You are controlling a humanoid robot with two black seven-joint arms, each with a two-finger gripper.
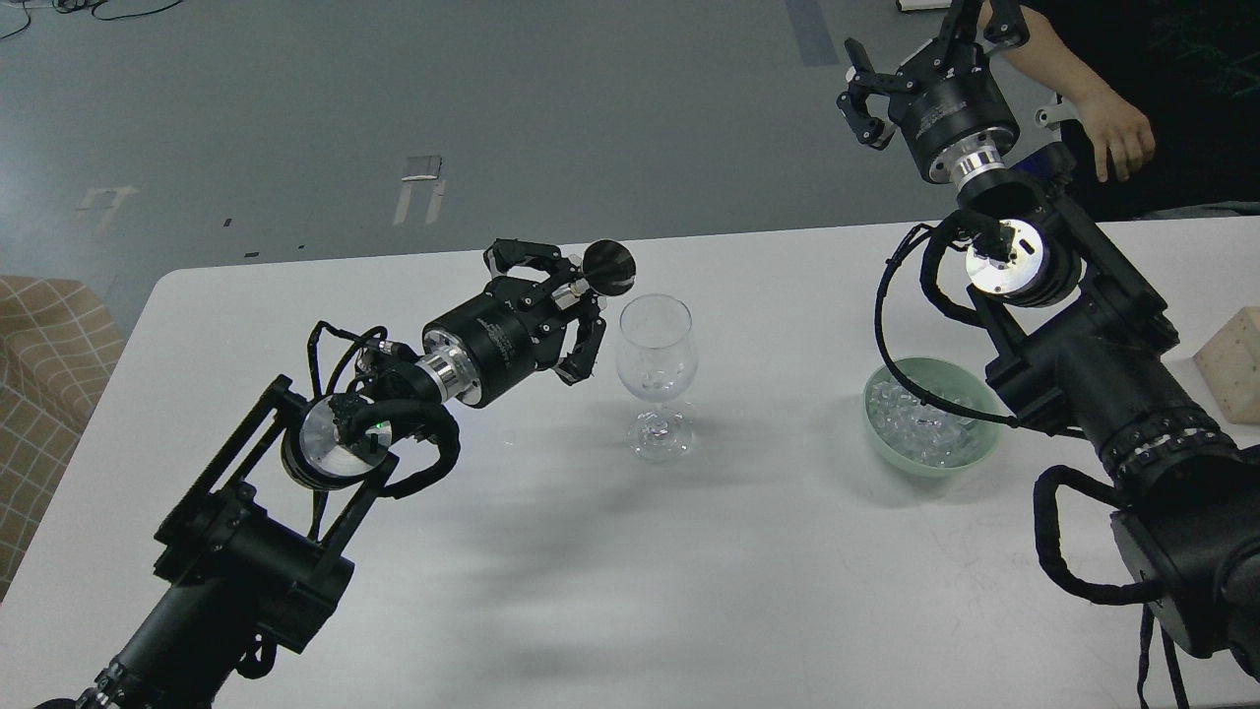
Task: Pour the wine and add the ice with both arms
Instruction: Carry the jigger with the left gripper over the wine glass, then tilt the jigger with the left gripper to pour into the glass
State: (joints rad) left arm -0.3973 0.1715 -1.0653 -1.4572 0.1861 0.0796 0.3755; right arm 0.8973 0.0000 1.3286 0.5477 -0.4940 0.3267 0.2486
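A clear stemmed glass (656, 369) stands mid-table. My left gripper (576, 295) is shut on a small steel measuring cup (607, 268), tilted with its mouth towards the glass rim, just left of and above it. The wine itself cannot be made out. A pale green bowl (970, 455) holds the ice (920, 428), several clear cubes, to the right of the glass. My right gripper (920, 44) is open and empty, raised high beyond the table's far edge, above and behind the bowl.
The white table (610, 581) runs across the view. A pale block (1235, 364) lies at its right edge. A person's hand (1122, 138) hangs at the top right, behind my right arm. A checked seat (44, 364) stands at the left.
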